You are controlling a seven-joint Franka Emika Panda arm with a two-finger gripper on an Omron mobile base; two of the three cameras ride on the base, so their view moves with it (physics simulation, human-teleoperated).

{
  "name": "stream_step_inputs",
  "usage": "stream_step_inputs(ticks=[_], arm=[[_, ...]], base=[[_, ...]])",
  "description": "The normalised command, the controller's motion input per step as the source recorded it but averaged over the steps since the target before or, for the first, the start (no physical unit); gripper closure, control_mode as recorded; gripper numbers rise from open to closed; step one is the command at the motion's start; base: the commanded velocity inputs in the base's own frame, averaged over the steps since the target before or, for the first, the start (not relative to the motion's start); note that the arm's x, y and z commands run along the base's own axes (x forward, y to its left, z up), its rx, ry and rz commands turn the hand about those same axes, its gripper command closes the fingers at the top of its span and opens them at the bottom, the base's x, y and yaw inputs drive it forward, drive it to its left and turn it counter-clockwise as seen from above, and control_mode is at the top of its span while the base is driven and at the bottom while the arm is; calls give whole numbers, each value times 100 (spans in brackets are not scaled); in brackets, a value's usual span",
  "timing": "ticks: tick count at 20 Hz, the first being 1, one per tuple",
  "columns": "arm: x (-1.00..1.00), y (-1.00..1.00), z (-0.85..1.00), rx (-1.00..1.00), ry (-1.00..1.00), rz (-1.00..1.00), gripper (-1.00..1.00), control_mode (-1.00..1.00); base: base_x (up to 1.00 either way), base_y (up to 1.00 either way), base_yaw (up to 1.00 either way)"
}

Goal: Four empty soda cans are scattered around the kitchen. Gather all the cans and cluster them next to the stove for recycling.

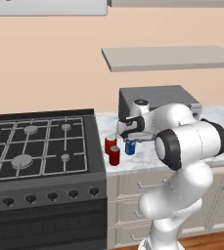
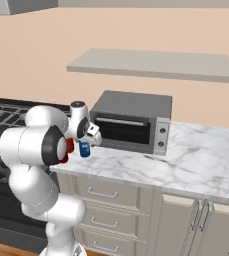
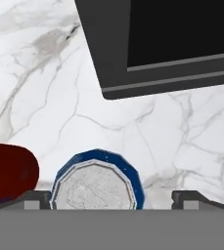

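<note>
- Cans: blue can point(image 1: 130, 146) stands upright on counter point(image 1: 147, 158), just right of stove point(image 1: 35, 146), in front of toaster oven point(image 1: 157, 100).
- Two red cans point(image 1: 112, 150) stand upright just left of blue can, near stove edge; front one looks to be touching the back one, hard to tell.
- Gripper point(image 1: 133, 138) hangs right above blue can, jaws spread wide, gripping nothing.
- Hand view: blue can's point(image 3: 97, 183) silver top sits between the finger tips point(image 3: 34, 199), gap only on the right side; a red can point(image 3: 8, 172) just beside it.
- Right base view: blue can point(image 2: 84, 149) under gripper point(image 2: 87, 142), oven point(image 2: 131, 121) behind it.
</note>
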Motion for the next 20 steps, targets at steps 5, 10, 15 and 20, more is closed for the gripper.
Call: stream_step_inputs(ticks=[5, 10, 15, 20], arm=[[-14, -2, 32, 1, 0, 0, -100, -100], [-33, -9, 38, 5, 3, 0, -100, -100], [-54, 0, 30, 1, 0, 0, -100, -100], [-60, 0, 28, 0, 3, 1, -100, -100]], base=[[0, 0, 0], [0, 0, 0], [0, 0, 0], [0, 0, 0]])
